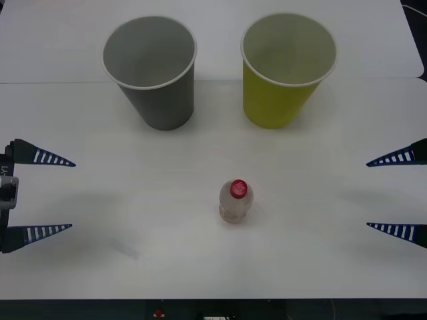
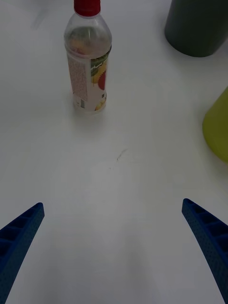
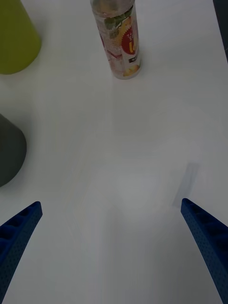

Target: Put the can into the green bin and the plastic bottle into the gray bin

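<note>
The plastic bottle (image 1: 235, 201) (image 2: 88, 61) (image 3: 119, 40), clear with a red cap and a colourful label, stands upright near the middle of the white table (image 1: 133, 260). Behind it stand the gray bin (image 1: 152, 70) (image 2: 197, 26) (image 3: 9, 152) at the back left and the green bin (image 1: 285, 70) (image 2: 218, 126) (image 3: 16, 40) at the back right, both upright and open-topped. My left gripper (image 1: 40, 193) (image 3: 111, 247) hovers open at the left edge, holding nothing. My right gripper (image 1: 399, 195) (image 2: 114, 242) is open at the right edge, also holding nothing. The can is out of view.
The table's front edge (image 1: 213, 298) runs well below the bottle. A seam (image 1: 67, 82) crosses the table behind the bins. Bare tabletop lies between each gripper and the bottle.
</note>
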{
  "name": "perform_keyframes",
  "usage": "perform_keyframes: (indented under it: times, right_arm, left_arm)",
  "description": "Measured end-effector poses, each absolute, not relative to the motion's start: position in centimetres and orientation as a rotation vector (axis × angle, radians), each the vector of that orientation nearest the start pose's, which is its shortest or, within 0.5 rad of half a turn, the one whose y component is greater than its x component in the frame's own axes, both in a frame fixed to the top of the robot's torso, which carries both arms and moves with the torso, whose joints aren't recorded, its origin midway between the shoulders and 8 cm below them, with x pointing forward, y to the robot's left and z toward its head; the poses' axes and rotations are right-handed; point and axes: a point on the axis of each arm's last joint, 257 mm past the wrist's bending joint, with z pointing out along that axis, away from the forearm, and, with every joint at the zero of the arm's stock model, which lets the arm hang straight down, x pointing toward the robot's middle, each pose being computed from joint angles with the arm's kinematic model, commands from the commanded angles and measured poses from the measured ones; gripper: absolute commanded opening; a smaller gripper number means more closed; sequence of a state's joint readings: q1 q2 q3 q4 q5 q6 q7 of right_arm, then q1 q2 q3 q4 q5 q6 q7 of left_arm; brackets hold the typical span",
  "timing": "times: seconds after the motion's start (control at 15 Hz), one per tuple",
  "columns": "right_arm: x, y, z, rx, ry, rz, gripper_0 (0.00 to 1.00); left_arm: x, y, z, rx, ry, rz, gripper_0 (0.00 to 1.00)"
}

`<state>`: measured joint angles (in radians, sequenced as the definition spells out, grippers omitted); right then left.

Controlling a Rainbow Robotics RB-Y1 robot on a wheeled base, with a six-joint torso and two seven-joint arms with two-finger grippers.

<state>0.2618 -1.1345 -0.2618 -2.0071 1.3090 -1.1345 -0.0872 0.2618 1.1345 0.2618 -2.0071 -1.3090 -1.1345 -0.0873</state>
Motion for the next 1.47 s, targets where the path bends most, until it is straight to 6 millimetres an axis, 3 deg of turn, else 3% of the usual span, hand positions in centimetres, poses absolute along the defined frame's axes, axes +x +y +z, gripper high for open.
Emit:
perform_keyframes:
  times: [0.73,1.47]
  right_arm:
    - [33.9,-27.9,-18.4,-1.573,1.604,0.253,1.0]
    - [34.4,-23.2,-19.8,-1.54,1.462,0.32,1.0]
  left_arm:
    - [34.1,28.6,-16.7,1.762,1.443,-0.117,1.0]
    - [34.1,28.6,-16.7,1.762,1.443,-0.118,1.0]
